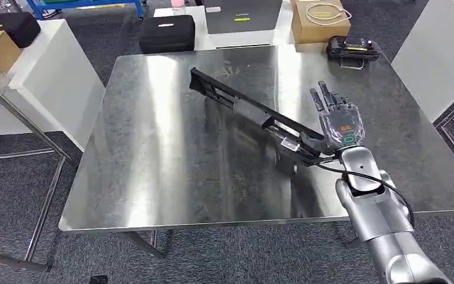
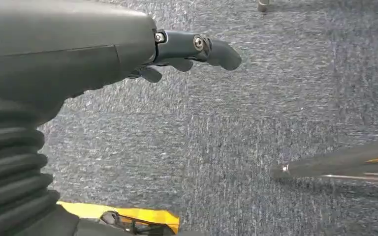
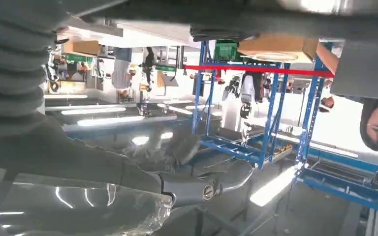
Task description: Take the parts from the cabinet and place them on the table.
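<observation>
Head view had the long black part [image 1: 254, 115] lying slantwise on the steel table [image 1: 153, 177], its near end tucked under the right hand [image 1: 338, 121], fingers stretched out flat — gripping or just resting, I couldn't tell. Beyond the fingertips sat a black controller [image 1: 353, 48], a cardboard box [image 1: 319, 22] and a black case [image 1: 166, 33]. Left hand [image 2: 192, 49] hung over grey carpet [image 2: 256, 118], fingers loosely apart, holding nothing.
</observation>
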Controlling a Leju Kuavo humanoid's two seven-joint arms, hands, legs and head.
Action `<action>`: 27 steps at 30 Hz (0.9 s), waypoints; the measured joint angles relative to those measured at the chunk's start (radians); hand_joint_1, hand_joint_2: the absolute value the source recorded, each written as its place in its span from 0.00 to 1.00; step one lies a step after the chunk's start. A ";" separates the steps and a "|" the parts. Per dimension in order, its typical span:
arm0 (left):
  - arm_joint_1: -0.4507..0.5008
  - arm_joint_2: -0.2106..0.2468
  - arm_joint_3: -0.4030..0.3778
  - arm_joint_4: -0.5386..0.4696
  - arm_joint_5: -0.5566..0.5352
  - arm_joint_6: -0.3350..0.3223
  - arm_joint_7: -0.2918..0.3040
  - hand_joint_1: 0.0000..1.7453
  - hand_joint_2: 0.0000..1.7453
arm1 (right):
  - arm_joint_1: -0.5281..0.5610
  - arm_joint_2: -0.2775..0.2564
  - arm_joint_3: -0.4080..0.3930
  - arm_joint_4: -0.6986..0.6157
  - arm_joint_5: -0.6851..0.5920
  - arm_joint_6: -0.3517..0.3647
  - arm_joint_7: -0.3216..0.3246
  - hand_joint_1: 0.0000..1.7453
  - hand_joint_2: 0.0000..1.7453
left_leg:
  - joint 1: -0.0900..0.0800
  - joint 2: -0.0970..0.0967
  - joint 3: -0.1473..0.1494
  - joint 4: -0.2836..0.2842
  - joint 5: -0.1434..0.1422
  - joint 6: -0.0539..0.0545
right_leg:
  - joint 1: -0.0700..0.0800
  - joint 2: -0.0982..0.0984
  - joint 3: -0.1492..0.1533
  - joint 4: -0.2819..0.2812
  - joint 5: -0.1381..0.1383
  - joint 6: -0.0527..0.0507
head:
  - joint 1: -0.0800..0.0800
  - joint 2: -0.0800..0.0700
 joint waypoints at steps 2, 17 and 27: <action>0.000 0.000 0.000 0.000 -0.002 0.000 0.006 0.00 0.00 | 0.000 0.001 0.000 0.000 0.000 0.000 0.000 0.00 0.00 | -0.014 -0.001 0.068 -0.152 0.085 0.038 | 0.014 0.003 0.006 -0.002 -0.001 -0.002 | 0.000 0.000; 0.002 -0.008 -0.002 0.002 -0.023 -0.033 0.024 0.00 0.00 | -0.017 -0.017 -0.022 0.001 -0.014 -0.001 -0.008 0.00 0.00 | -0.028 -0.002 0.160 -0.325 0.152 0.061 | -0.025 -0.009 -0.035 0.076 -0.023 0.065 | 0.005 0.000; 0.003 -0.006 -0.017 0.003 -0.066 -0.041 0.053 0.00 0.00 | -0.038 -0.119 -0.087 -0.043 -0.087 -0.023 -0.059 0.00 1.00 | -0.004 -0.002 0.050 -0.076 -0.004 -0.016 | -0.038 -0.012 0.011 -0.006 -0.003 0.008 | -0.005 0.000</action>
